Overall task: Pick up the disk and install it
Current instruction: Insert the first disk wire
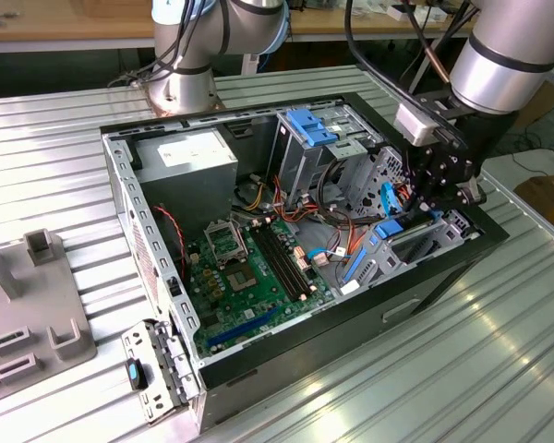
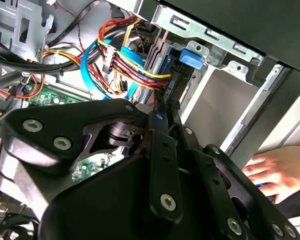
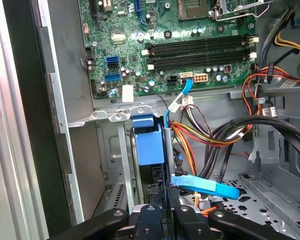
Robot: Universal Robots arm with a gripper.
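Inside case (image 1: 443,277), claw (image 3: 165,212) gripping disk (image 3: 149,140)

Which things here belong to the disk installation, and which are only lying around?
Part of the job:
- the disk, clamped in the gripper
- the drive bay
- the computer case

Just lying about:
- grey fixture outside the case
- power supply
- motherboard
- a person's hand by the case
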